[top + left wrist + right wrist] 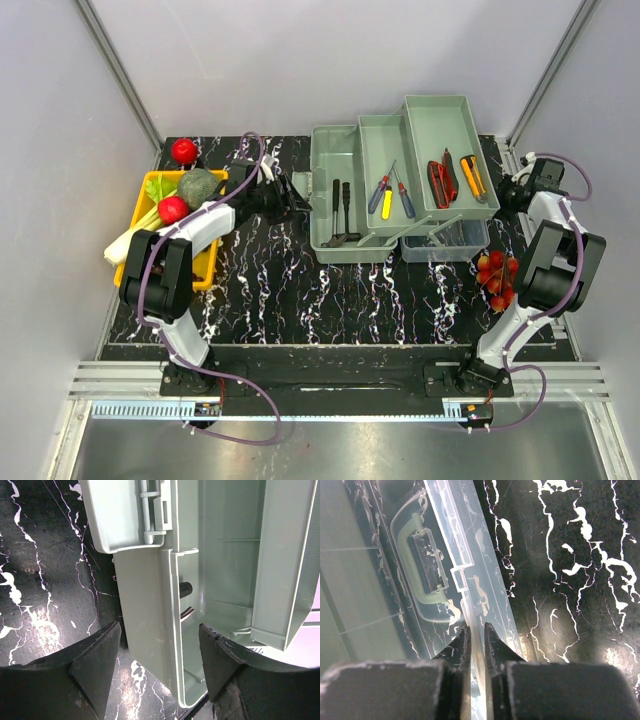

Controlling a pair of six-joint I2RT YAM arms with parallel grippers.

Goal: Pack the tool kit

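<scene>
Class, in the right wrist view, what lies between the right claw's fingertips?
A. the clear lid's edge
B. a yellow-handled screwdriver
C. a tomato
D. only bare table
A: the right claw is pinched on the thin rim of the clear lid.

Black white-veined marble table (340,300) stands between plain pale grey walls (300,60).

Hidden and cropped
Black round tool end (186,589) pokes past the pale grey-green plastic toolbox (145,610) wall, rest hidden; toolbox cropped above.
</scene>
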